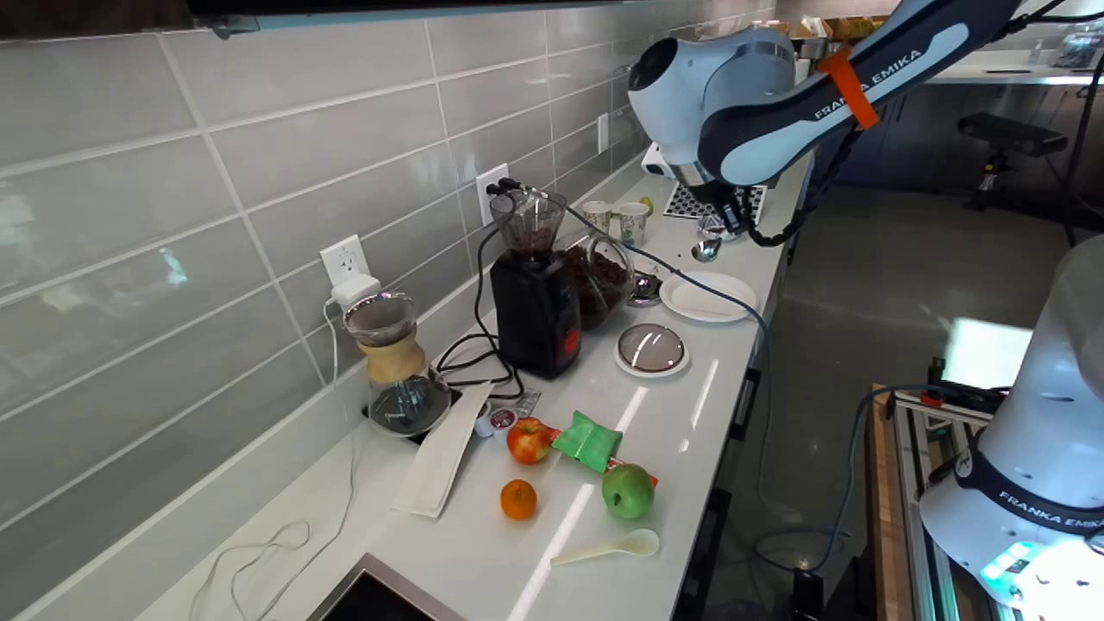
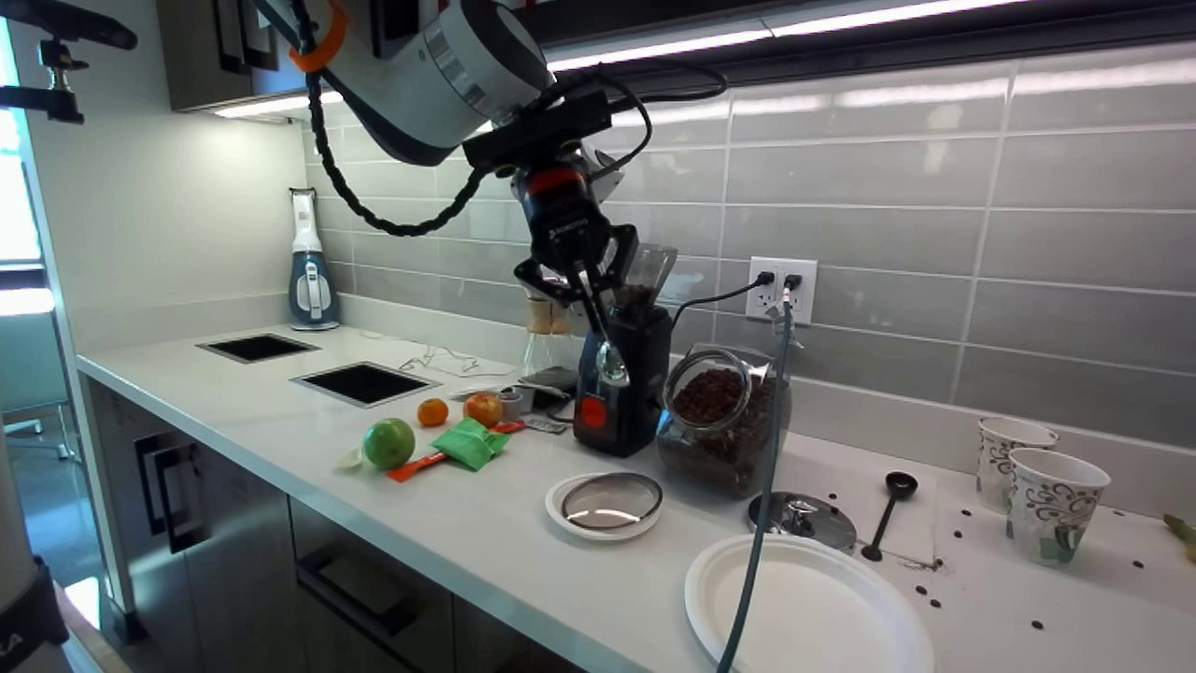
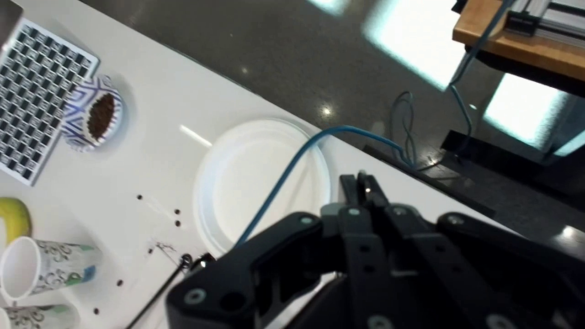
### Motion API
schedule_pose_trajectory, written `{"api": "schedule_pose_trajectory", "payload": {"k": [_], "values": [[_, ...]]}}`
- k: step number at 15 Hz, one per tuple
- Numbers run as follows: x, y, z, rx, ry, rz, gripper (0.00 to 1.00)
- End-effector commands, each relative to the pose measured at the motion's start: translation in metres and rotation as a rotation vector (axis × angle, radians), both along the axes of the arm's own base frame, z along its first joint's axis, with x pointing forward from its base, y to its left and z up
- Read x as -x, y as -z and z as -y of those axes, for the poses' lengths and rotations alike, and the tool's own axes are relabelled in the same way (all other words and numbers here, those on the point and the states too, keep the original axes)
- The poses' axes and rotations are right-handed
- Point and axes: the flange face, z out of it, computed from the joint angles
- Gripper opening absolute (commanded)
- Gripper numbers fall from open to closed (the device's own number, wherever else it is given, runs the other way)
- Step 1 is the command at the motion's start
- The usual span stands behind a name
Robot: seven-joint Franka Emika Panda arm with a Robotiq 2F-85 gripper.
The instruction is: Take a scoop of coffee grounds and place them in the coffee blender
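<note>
My gripper (image 1: 735, 222) is shut on the handle of a silver metal spoon (image 2: 612, 365), also seen in an exterior view (image 1: 705, 250). The spoon hangs bowl-down above the counter; whether it holds anything I cannot tell. In the wrist view the fingertips (image 3: 358, 185) are together and the spoon's bowl is hidden. The coffee blender (image 1: 535, 315) is black with beans in its clear hopper and stands against the wall (image 2: 621, 393). Brown coffee grounds (image 3: 101, 116) lie in a blue-patterned bowl (image 3: 75, 107). A thin black scoop (image 2: 883, 519) lies on the counter, partly in the wrist view (image 3: 153, 294).
A tilted glass jar of beans (image 2: 724, 449) stands beside the coffee blender. A white plate (image 3: 208, 183) lies below the gripper, with a blue cable (image 3: 292, 162) across it. Paper cups (image 2: 1056, 505), a mesh lid (image 2: 612, 500), fruit (image 1: 628, 492) and a checkered board (image 3: 41, 91) share the counter.
</note>
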Motion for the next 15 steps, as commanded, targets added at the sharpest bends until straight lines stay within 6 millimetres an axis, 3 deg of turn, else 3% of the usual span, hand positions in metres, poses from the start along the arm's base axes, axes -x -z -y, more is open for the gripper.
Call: {"api": "schedule_pose_trajectory", "payload": {"k": [1, 10, 15], "values": [[-0.005, 0.011, 0.012, 0.106, 0.015, 0.062, 0.01], [-0.045, 0.037, 0.014, 0.113, -0.136, 0.285, 0.01], [-0.053, 0.056, 0.020, 0.096, -0.153, 0.316, 0.01]]}}
